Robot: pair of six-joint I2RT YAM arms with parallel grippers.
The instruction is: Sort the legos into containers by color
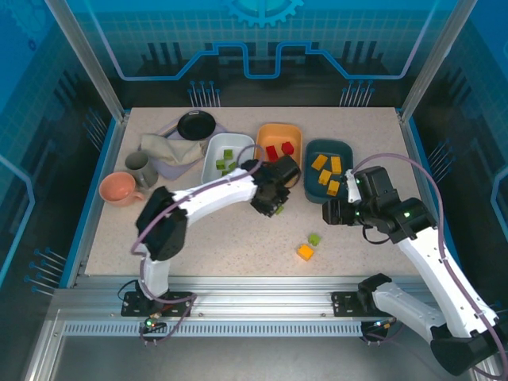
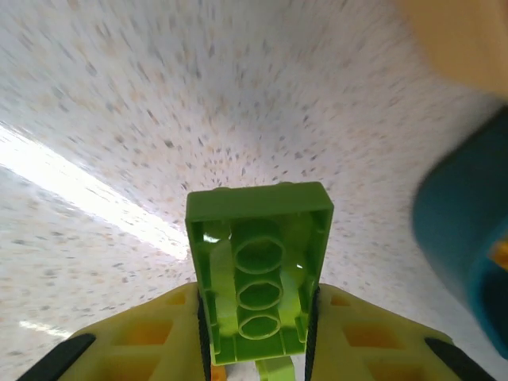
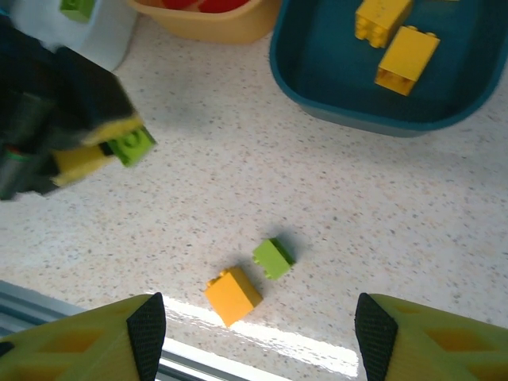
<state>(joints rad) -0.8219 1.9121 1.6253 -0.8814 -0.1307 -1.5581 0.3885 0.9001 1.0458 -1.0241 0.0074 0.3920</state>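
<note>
The green brick (image 2: 258, 278) looks light, rigid and smooth, so its flat long sides are the surest place to grip it. A pinch at one end could let it twist. The left hand (image 2: 258, 337) is clamped on those sides above the bench (image 2: 119, 119), in front of the orange tub. The right hand (image 3: 259, 337) is spread wide with nothing in it, above a loose green brick (image 3: 274, 257) and an orange brick (image 3: 232, 295).

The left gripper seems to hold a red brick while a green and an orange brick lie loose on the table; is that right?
No: the held brick in the left gripper is green, as the left wrist view shows. The loose green brick and orange brick are on the table.
</note>
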